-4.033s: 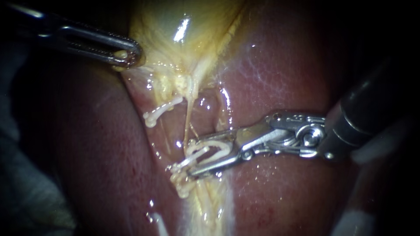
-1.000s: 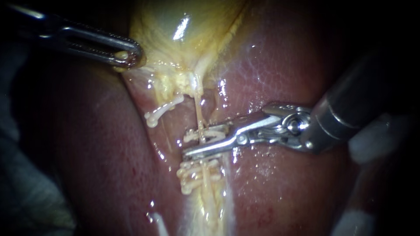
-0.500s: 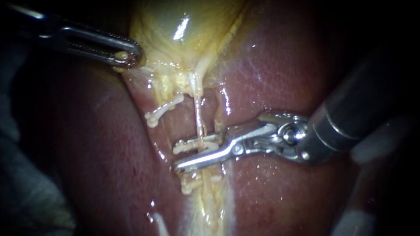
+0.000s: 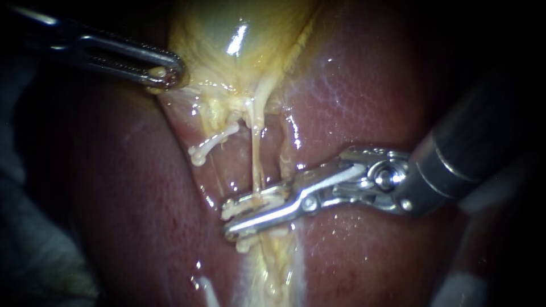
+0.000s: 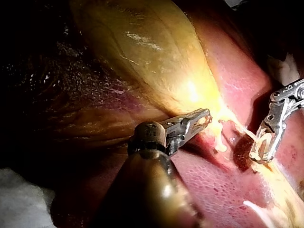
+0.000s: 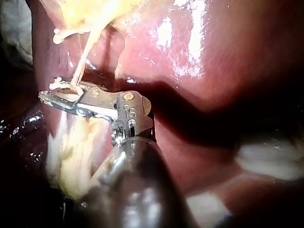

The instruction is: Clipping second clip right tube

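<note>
R instrument (image 4: 230, 220) in from rt, hand narrow, clamped on clip (image 4: 272, 194) | clip sits across right tube (image 4: 255, 159), just above lower clip (image 4: 244, 244) | liver (image 4: 364, 96) both sides | far: L instrument (image 4: 165, 73), hand pinching gallbladder (image 4: 227, 68) edge

Darkness filling edges of endoscope view. Greyish cloth (image 4: 40, 256) showing dimly at lower left, pale patch (image 4: 463, 287) lying at lower right. Strong light glinting off wet surfaces at centre.
</note>
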`<state>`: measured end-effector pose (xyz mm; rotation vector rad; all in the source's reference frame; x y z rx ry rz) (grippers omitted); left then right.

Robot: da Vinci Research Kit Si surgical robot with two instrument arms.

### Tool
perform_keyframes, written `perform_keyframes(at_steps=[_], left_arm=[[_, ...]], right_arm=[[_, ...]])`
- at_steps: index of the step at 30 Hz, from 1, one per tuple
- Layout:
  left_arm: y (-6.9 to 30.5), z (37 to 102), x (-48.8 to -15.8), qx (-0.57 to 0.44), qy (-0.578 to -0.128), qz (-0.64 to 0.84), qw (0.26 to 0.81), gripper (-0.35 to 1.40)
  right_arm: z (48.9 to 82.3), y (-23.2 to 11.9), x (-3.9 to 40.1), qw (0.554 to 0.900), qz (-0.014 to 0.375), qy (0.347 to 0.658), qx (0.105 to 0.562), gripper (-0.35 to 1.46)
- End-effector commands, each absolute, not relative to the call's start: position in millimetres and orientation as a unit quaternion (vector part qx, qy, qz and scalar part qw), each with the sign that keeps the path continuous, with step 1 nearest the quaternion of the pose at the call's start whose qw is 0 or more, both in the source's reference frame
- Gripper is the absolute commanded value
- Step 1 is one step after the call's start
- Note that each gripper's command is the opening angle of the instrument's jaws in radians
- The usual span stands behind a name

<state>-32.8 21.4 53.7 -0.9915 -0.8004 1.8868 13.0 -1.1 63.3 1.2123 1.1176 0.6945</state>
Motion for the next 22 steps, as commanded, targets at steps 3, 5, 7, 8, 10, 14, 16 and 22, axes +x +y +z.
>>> perform_keyframes(at_steps=[3, 5, 7, 8, 10, 14, 16, 22], left_arm=[[21.4, 53.7, -32.8, -0.395, -0.319, 0.752, 0.419, -0.35], [21.4, 53.7, -32.8, -0.395, -0.319, 0.752, 0.419, -0.35], [21.4, 53.7, -32.8, -0.395, -0.319, 0.752, 0.419, -0.35], [21.4, 53.7, -32.8, -0.395, -0.319, 0.752, 0.419, -0.35], [21.4, 53.7, -32.8, -0.395, -0.319, 0.752, 0.419, -0.35], [21.4, 53.7, -32.8, -0.395, -0.319, 0.752, 0.419, -0.35], [21.4, 53.7, -32.8, -0.395, -0.319, 0.752, 0.419, -0.35], [21.4, 53.8, -32.8, -0.395, -0.319, 0.752, 0.419, -0.35]], right_arm=[[63.3, -0.9, 13.0, 0.626, 0.303, 0.487, 0.529, -0.16], [63.3, -0.9, 12.9, 0.626, 0.303, 0.487, 0.529, -0.24], [63.2, -0.9, 12.8, 0.626, 0.303, 0.487, 0.529, -0.35], [63.2, -1.0, 12.7, 0.626, 0.302, 0.487, 0.529, -0.35], [63.2, -1.0, 12.5, 0.622, 0.308, 0.483, 0.534, -0.35], [63.2, -1.1, 12.2, 0.622, 0.309, 0.481, 0.536, -0.35], [63.2, -1.1, 12.2, 0.622, 0.309, 0.481, 0.536, -0.35], [63.3, -1.2, 12.2, 0.622, 0.308, 0.481, 0.535, -0.35]])
